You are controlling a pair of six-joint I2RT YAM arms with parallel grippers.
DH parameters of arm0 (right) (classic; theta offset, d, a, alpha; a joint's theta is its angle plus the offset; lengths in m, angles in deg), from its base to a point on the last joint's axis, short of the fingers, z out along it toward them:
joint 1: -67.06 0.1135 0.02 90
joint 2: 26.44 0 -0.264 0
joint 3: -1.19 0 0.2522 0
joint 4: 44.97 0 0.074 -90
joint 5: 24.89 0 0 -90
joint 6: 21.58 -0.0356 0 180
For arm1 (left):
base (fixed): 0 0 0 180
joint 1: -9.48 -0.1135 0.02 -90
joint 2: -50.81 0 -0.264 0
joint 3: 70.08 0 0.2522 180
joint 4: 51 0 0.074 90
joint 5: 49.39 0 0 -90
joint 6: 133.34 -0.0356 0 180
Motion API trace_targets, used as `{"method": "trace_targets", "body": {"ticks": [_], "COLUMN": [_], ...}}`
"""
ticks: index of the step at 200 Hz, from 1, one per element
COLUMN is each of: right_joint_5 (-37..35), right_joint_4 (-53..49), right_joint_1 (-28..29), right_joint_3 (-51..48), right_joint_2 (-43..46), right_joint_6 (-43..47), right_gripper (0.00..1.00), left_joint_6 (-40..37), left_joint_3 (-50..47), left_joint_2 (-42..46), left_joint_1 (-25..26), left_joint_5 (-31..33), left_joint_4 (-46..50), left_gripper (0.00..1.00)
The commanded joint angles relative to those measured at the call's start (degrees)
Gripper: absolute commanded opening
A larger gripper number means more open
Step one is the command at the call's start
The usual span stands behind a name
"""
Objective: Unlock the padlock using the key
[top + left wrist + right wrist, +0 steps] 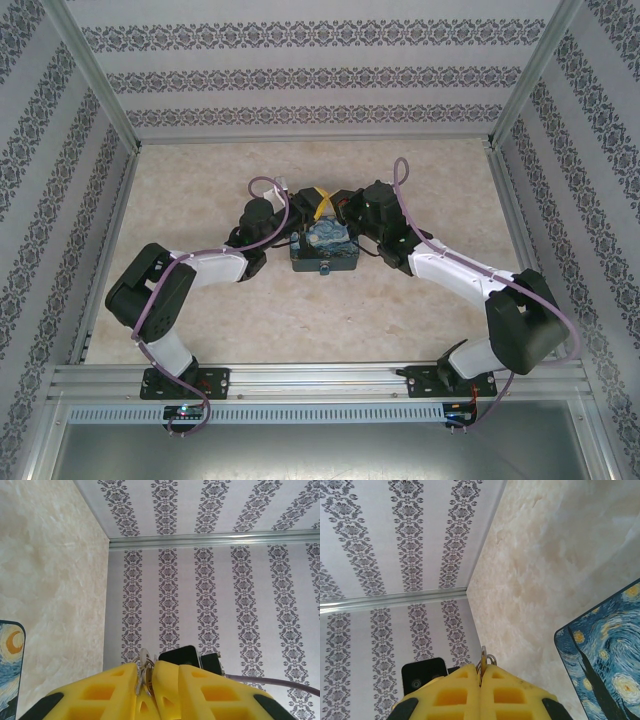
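Observation:
Both grippers meet above the far edge of the starry-night painted box (322,245). My right gripper (481,670) is shut on a flat key (483,655) that carries a thin ring. My left gripper (159,669) has its yellow fingers a little apart. In that gap hang silvery keys on a ring (144,669), beside a yellow tip that looks like the right gripper's. A tiny speck on the box's front face (322,270) may be the padlock, but it is too small to tell. The padlock is out of view in both wrist views.
The box (10,665) (605,655) lies mid-table on the marbled tabletop (440,200). Patterned walls close in the back and both sides. Metal rails (320,380) run along the near edge by the arm bases.

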Motion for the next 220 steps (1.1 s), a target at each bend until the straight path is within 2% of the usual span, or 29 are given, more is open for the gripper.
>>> {"method": "trace_targets", "body": {"ticks": [1,116,120,136,145,158,181,208,220], "right_joint_5": [0.0,0.0,0.0,0.6,1.0,0.7,1.7,5.8,6.3], "right_joint_4": [1.7,0.9,0.4,-2.3,-4.1,-9.1,-16.6,-16.3,-15.3], "right_joint_1": [0.1,-0.2,-0.3,-1.4,-2.5,-3.8,-6.9,-10.2,-11.7], "right_joint_3": [-1.0,-1.4,-1.4,-1.7,-2.0,-2.0,-0.2,-0.1,-1.2], "right_joint_2": [-1.0,-0.4,-0.2,1.1,2.2,4.4,6.8,8.0,8.5], "right_joint_6": [-0.8,-0.4,-0.1,1.9,3.7,7.2,16.9,28.7,30.8], "right_gripper": [0.00,0.00,0.05,0.38,0.60,0.97,0.98,0.98,0.98], "left_joint_6": [0.1,-0.6,-0.8,-1.8,-2.9,-5.3,-11.2,-19.6,-24.6], "left_joint_3": [0.3,0.3,0.3,0.6,0.7,1.3,3.3,7.6,10.6], "left_joint_2": [-0.6,-0.8,-0.9,-0.7,-0.1,0.9,3.0,4.4,4.4], "left_joint_1": [0.8,1.3,1.3,1.2,0.8,0.3,-0.6,-1.7,-2.3], "left_joint_5": [0.8,1.4,1.3,0.7,0.1,-1.2,-4.4,-9.7,-12.8], "left_joint_4": [-4.1,-2.7,-2.7,-1.4,0.0,3.6,11.7,21.7,28.1], "left_gripper": [0.25,0.00,0.00,0.00,0.00,0.00,0.00,0.00,0.00]}}
